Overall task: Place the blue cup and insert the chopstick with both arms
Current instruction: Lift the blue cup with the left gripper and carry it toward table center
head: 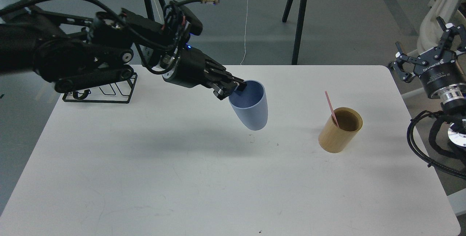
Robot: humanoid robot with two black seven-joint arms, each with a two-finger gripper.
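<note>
The left gripper is clamped on the rim of the blue cup, one finger inside the mouth and one outside. The cup is a smooth, matte, pale-blue tumbler tapering to a narrower rounded base; it hangs clear of the white table, tilted, mouth toward the gripper, with its shadow on the surface below.

To its right, well apart, a tan bamboo-coloured cylinder stands on the table, straight-walled and open-topped. The pink chopstick, thin and straight, leans inside it against the near-left rim, upper end projecting up and to the left.

The right gripper is held off the table's right edge, its black linked fingers spread apart and holding nothing.

A black wire rack sits at the table's rear left, partly hidden behind the left arm. The tabletop is matte white with rounded corners and faint scuffs.
</note>
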